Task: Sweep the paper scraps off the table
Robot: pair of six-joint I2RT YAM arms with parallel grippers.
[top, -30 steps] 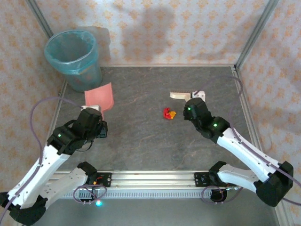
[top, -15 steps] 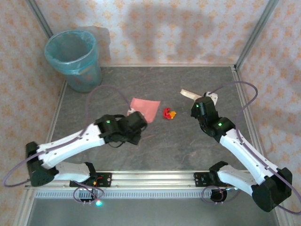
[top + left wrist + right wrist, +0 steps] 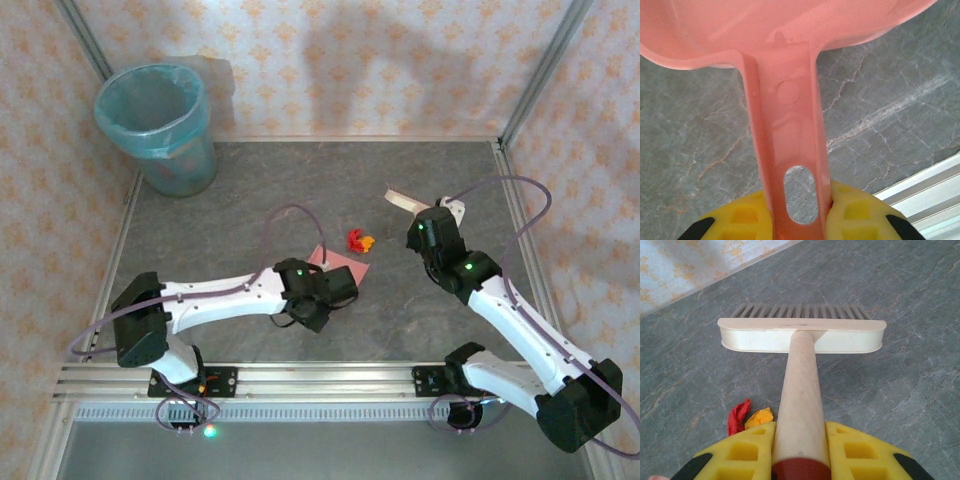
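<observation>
Two paper scraps, one red and one orange, lie together mid-table; in the right wrist view the paper scraps sit just left of the brush handle. My left gripper is shut on the handle of a pink dustpan, whose pan lies just below-left of the scraps. The dustpan handle runs between my left gripper's yellow pads. My right gripper is shut on the wooden handle of a white brush. The brush head is held above the table, bristles-away, right of the scraps, with my right gripper around the handle.
A teal-lined bin stands at the table's far left corner. Aluminium rails edge the near side, and one rail lies close to the left gripper. Patterned walls close off the back and sides.
My left arm swung the dustpan from near the bin across to the middle, beside the scraps. The right arm drew the brush a little to the right, then held still.
</observation>
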